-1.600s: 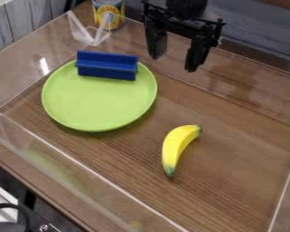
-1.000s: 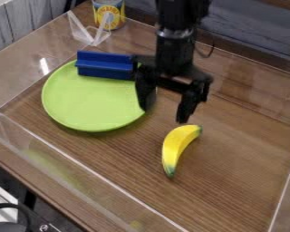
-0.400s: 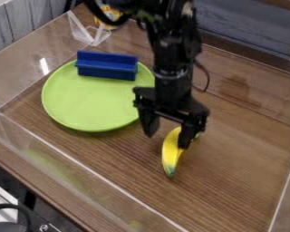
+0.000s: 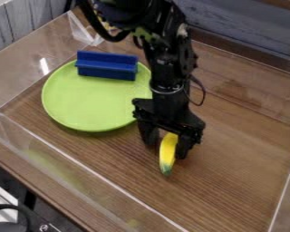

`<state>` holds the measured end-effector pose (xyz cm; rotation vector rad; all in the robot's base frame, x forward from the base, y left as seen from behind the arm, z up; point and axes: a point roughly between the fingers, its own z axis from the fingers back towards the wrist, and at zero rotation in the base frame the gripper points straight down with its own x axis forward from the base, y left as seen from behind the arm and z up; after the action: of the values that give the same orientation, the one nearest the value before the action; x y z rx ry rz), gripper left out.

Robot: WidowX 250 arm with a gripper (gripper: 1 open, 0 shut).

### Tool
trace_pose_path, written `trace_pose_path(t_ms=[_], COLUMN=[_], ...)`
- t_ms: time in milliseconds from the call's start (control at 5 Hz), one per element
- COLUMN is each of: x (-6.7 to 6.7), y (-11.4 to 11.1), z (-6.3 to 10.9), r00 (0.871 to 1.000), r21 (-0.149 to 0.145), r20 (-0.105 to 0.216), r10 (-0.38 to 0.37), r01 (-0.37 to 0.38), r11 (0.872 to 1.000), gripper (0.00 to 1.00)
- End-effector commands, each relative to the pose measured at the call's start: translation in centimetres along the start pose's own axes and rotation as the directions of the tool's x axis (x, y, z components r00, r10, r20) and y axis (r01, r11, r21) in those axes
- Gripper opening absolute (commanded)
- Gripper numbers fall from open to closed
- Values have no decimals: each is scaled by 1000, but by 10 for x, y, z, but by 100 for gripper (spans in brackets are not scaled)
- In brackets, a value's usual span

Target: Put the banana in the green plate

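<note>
Banana (image 4: 169,154) first: it lies on the bare wooden table (image 4: 245,109), to the right of the green plate (image 4: 93,100) and a little nearer the camera, and it is not yet lifted. Your gripper (image 4: 169,143) points straight down over it with the jaws apart, one finger on each side of the fruit's far end, so the yellow body shows in the gap between them. From this view you cannot tell whether either finger touches the skin, nor whether the tips have reached the table.

You are at the grasp step, with the approach all but done and the closing not begun. What comes next, as I judge it, is to bring the jaws together across the banana's width and check that it is held before you raise it. The skin looks smooth and glossy and the body curves, so a grip this far from the middle may let it swing or slip; close firmly and lift slowly.

Once it is up, carry it left and slightly away from you to the plate. Mind the blue block (image 4: 106,64) resting at the plate's far edge; the open green area nearer you is the better place to set the fruit down. A clear wall (image 4: 135,186) runs along the near side of the table, so keep the carry above it.
</note>
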<state>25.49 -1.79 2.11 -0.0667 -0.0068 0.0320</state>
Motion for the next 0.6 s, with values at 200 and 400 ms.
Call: trace_pose_path(t_ms=[200,400], x=[3,-5], y=[-4,-11], z=[8,10], r00=[999,999], r21=[-18,-28], r20=[36,34], r10=[-12,-27], r01=[12,28], r11=[1000,999], gripper=[100,100])
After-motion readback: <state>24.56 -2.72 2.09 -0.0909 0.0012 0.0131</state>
